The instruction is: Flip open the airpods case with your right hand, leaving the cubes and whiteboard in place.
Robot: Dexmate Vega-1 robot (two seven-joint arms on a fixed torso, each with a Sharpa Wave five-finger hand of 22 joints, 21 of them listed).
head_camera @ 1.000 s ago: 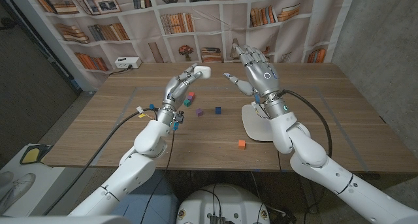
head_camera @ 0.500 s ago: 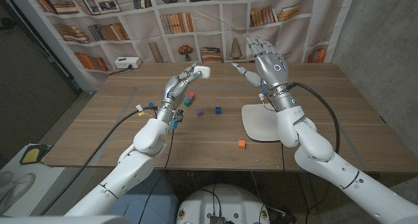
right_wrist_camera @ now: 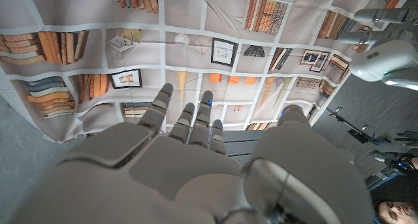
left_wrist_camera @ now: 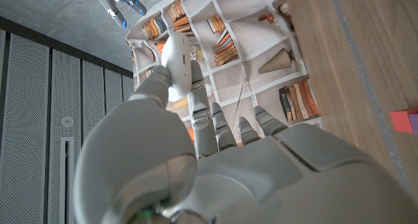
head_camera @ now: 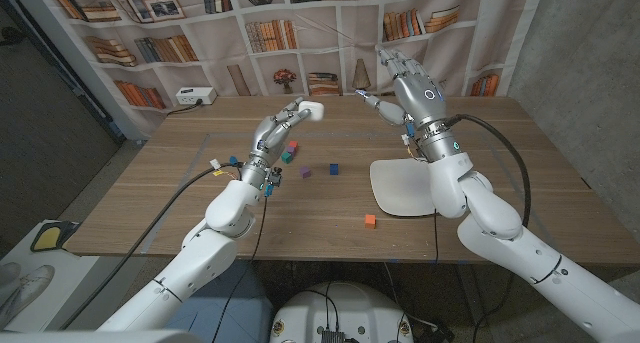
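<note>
My left hand (head_camera: pixel 274 133) is raised over the table's far middle and pinches a small white airpods case (head_camera: pixel 311 110) at its fingertips. The case looks closed. In the left wrist view the case (left_wrist_camera: pixel 175 64) sits above my left hand (left_wrist_camera: pixel 209 165). My right hand (head_camera: pixel 408 93) hovers high to the right of the case, fingers spread, holding nothing, a clear gap away. The right wrist view shows my right hand (right_wrist_camera: pixel 196 165) with the case (right_wrist_camera: pixel 390 61) off to one side. The white whiteboard (head_camera: pixel 400 186) lies on the table under my right forearm.
Small cubes lie on the wooden table (head_camera: pixel 180 203): a pink (head_camera: pixel 293 144), a green (head_camera: pixel 288 150) and a purple cube (head_camera: pixel 287 158) under my left hand, a blue cube (head_camera: pixel 334 169) mid-table, an orange cube (head_camera: pixel 370 221) near the front edge. A person (right_wrist_camera: pixel 395 211) shows at the picture's edge.
My right hand has risen and drifted to the right and back, away from the whiteboard. My left hand has kept the case still.
</note>
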